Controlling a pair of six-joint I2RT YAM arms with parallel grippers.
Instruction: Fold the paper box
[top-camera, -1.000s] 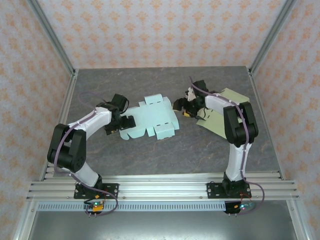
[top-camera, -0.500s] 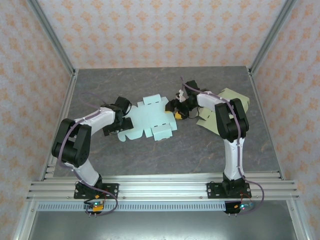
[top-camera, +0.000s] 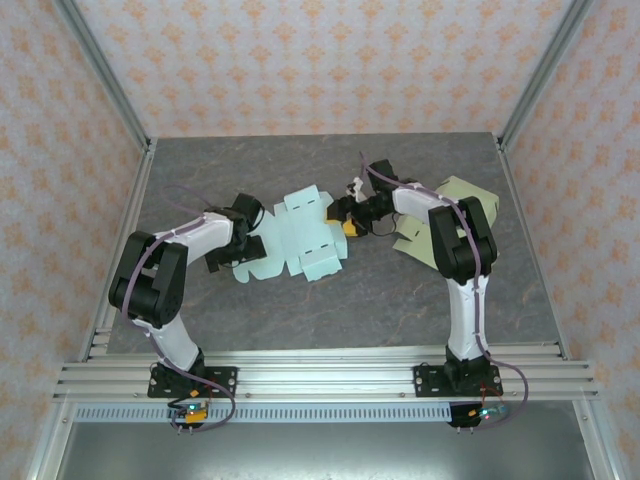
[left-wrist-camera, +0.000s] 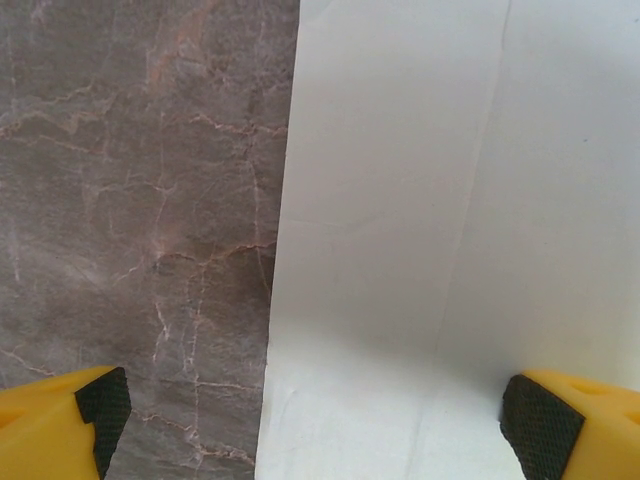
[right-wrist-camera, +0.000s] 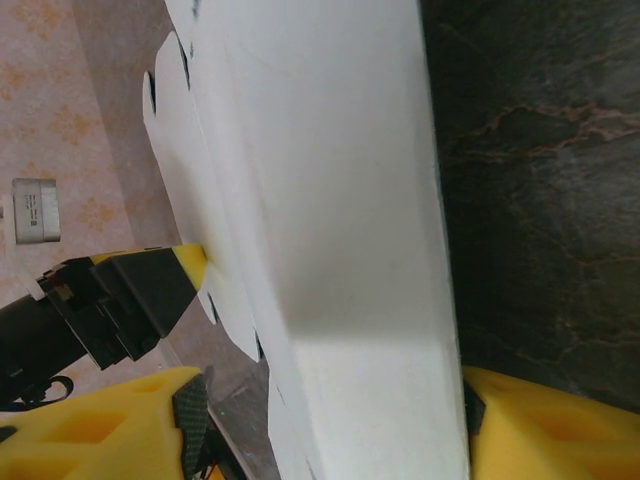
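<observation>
The paper box (top-camera: 305, 235) is pale mint, and it looks almost white from the wrist cameras. The table (top-camera: 300, 310) has a dark grey-brown stone pattern with thin pinkish veins. A second flat sheet (top-camera: 465, 190) is pale yellow-green. The walls (top-camera: 320, 60) carry peach wallpaper with small orange ornaments in rows. The left arm (top-camera: 190, 238) and the right arm (top-camera: 420, 203) are white with black joints. The left gripper (left-wrist-camera: 320, 430) and the right gripper (right-wrist-camera: 325, 420) have yellow fingers (left-wrist-camera: 590, 425) with black grid-textured pads (left-wrist-camera: 100, 405).
</observation>
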